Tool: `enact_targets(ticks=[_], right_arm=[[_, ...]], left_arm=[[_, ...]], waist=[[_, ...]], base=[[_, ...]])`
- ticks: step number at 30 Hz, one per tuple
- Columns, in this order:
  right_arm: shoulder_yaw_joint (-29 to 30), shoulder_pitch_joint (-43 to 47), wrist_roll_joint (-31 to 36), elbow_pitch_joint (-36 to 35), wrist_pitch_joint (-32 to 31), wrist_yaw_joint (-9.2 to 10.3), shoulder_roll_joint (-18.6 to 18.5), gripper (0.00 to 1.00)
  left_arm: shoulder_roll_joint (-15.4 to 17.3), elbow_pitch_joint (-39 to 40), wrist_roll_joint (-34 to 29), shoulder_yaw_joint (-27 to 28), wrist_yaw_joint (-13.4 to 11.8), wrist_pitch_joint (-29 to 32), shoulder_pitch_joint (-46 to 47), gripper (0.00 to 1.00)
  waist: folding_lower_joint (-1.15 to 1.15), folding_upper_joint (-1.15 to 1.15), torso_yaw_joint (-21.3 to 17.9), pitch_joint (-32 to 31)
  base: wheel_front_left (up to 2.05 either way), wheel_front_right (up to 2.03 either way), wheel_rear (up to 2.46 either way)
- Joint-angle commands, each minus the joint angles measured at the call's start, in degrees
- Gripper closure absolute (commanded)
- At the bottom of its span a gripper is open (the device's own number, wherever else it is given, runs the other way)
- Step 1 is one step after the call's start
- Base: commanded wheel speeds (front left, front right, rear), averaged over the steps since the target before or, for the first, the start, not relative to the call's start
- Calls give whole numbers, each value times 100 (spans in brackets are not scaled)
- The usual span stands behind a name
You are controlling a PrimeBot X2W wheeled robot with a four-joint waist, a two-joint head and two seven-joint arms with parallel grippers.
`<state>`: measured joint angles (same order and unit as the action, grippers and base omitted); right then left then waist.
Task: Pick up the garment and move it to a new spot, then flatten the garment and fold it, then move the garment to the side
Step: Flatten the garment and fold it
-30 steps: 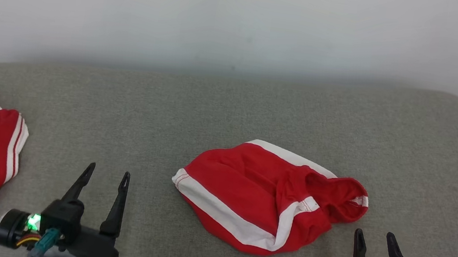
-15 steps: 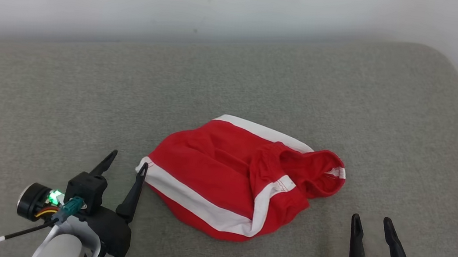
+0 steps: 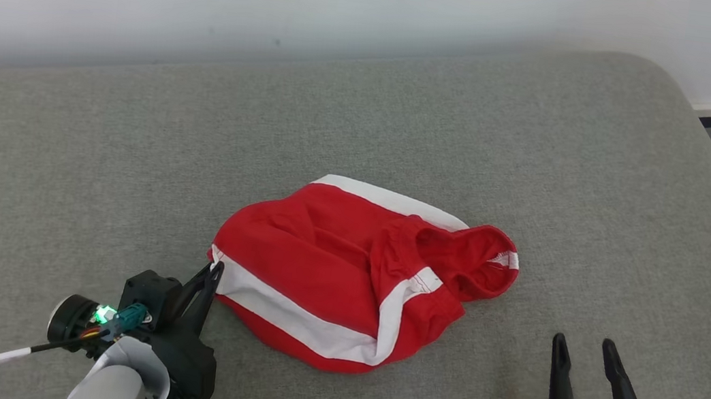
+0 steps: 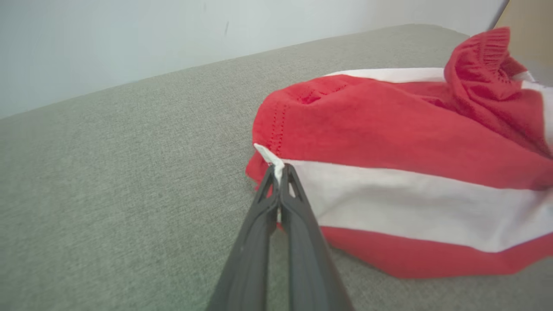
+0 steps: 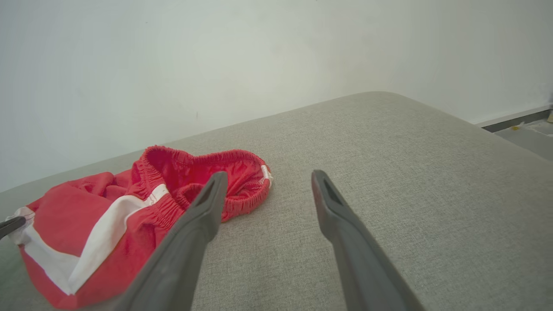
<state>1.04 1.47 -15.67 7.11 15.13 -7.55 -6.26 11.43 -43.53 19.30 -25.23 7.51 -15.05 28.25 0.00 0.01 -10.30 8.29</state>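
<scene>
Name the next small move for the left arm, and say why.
Probably lift the left gripper a little, straight up. It is shut on the white-trimmed corner of the red garment, which lies crumpled on the grey cushion. The right gripper stands open, apart from the cloth, so a small lift by the left alone would test the pinch before carrying.

The grey padded surface (image 3: 131, 129) is viewed from above by the head camera, tilted down toward the wall (image 3: 353, 7). The left wrist view is set low, very near the garment (image 4: 389, 129), along the left end effector (image 4: 280, 169). The right wrist view is placed farther back, along the right end effector (image 5: 268, 175). The garment is shared by all three views; a dark tip at the right wrist view's left edge is probably the left end effector.
</scene>
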Motion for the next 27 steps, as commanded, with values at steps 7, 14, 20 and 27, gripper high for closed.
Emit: enact_targets(ticks=[7,14,20,27], right_arm=[[21,268,-50,30,2,13,2,0],[-13,365,-43,59,2,13,4,0],[-36,433,-88,182,2,13,-46,0],[-108,534,-133,401,3,13,-155,0]], left_arm=[[7,596,-128,261,-39,-19,-386,100],[15,1587,-331,569,-180,-19,-1436,100],[-190,1946,-252,730,-249,-19,-2438,100],[-457,1886,-340,830,-229,-19,-2854,0]], waist=[[0,-1,536,-351],[0,-1,1162,-606],[0,-1,1432,-659],[0,-1,1529,-724]], base=[[0,0,0],[0,0,0],[0,0,0],[0,0,0]])
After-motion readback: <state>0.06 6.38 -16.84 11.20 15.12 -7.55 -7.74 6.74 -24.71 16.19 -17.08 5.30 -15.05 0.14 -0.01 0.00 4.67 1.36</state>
